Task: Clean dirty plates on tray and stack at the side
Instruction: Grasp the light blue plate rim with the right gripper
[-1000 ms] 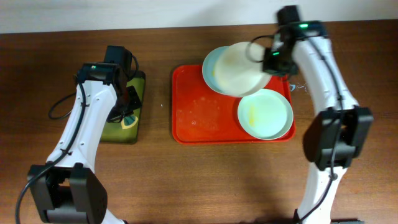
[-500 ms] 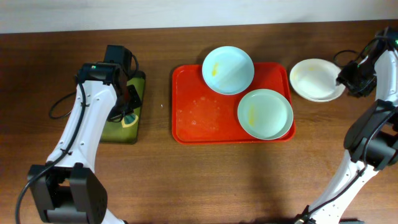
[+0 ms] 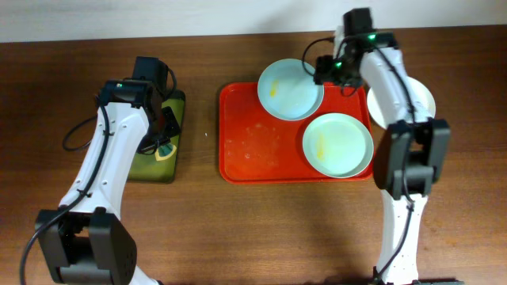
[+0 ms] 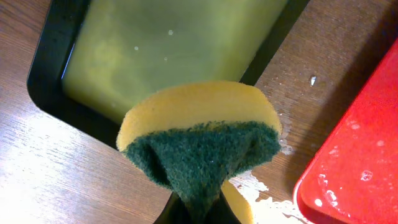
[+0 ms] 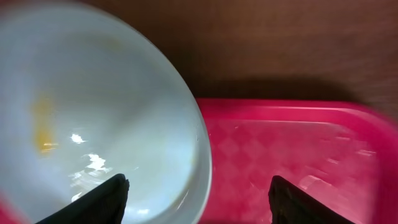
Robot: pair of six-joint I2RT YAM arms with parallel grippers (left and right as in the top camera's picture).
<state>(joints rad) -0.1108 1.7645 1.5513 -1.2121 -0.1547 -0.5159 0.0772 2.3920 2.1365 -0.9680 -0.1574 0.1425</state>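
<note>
Cream plate (image 3: 425,96) half hidden by R arm (image 3: 388,75); R end effector (image 5: 198,186) released; L end effector (image 4: 196,210) clenches sponge (image 4: 199,134).

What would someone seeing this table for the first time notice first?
The red tray in the middle, with two yellow-smeared mint plates: the far plate and the near plate. The right gripper hangs open at the far plate's rim, while the left gripper pinches a yellow-green sponge above the black tray.
</note>
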